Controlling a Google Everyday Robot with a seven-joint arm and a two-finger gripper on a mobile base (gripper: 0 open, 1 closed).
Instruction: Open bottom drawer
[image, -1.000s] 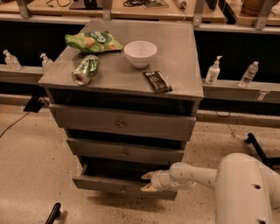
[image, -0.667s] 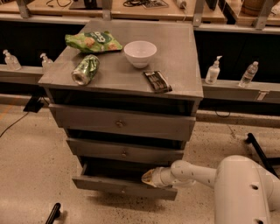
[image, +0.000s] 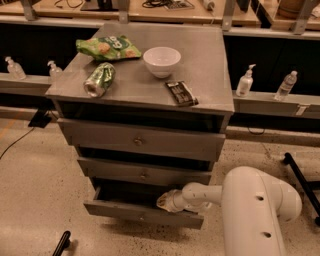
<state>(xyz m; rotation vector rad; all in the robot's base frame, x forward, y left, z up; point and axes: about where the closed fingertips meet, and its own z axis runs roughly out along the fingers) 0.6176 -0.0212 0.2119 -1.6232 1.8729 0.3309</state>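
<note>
Your gripper (image: 168, 201) sat just behind the front panel of the bottom drawer (image: 129, 212), right of centre; the gripper was shut.

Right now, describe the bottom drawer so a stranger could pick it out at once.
Find the grey cabinet with a white bowl on top. Of its three drawers, take the lowest, the bottom drawer, just above the floor. Unlike the two above, it has the narrowest front, stands partly pulled out, and the gripper sits at its open top.
</note>
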